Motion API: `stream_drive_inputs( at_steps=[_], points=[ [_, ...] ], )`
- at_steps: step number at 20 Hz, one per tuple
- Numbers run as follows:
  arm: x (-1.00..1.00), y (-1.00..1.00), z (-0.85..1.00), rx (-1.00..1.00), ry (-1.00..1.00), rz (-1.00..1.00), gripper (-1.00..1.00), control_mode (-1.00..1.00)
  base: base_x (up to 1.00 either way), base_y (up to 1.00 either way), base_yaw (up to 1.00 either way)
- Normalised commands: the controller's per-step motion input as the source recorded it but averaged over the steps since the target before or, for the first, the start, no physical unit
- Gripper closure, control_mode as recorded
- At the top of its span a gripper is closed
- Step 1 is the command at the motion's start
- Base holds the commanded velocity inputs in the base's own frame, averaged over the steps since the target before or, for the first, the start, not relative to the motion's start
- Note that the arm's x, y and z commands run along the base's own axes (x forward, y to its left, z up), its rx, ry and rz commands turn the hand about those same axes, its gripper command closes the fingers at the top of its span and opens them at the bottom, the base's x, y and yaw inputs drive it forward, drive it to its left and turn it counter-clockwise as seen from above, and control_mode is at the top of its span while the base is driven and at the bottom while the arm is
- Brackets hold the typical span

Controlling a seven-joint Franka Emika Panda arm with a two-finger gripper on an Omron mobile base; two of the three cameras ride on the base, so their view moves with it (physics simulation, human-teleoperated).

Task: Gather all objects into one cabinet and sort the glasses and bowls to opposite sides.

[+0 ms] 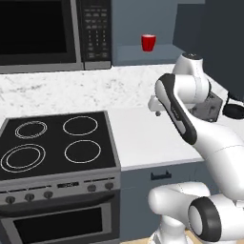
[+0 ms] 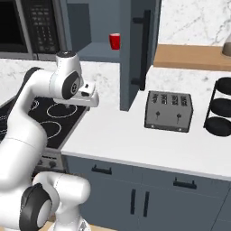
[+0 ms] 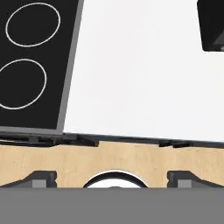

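Red cup [image 1: 148, 42], smooth tapered tumbler, dark red inside.

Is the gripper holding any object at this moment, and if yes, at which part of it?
Nothing is held. The gripper stands open above the white counter, with nothing between its fingertips.

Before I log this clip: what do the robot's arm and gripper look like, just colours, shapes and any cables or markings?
The arm is glossy white, built of rounded tubular links with dark grey to black bands and caps at the joints. The gripper has two small dark grey fingertips with blocky, stepped ends on a white hand. No cables are visible, but there is a small round marking on a dark joint cap.
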Motion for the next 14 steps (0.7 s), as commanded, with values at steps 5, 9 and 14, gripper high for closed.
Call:
stream_drive_inputs(
  at_steps=[5, 9, 14],
  points=[
    [0.00, 0.00, 0.00, 0.00, 0.00, 0.00, -1.00, 1.00, 0.96, -0.46, -0.04],
    [0.00, 0.00, 0.00, 0.00, 0.00, 0.00, -1.00, 1.00, 0.88, -0.61, -0.06],
    [0.00, 0.00, 0.00, 0.00, 0.00, 0.00, -1.00, 1.00, 0.93, -0.29, -0.04]
  ],
)
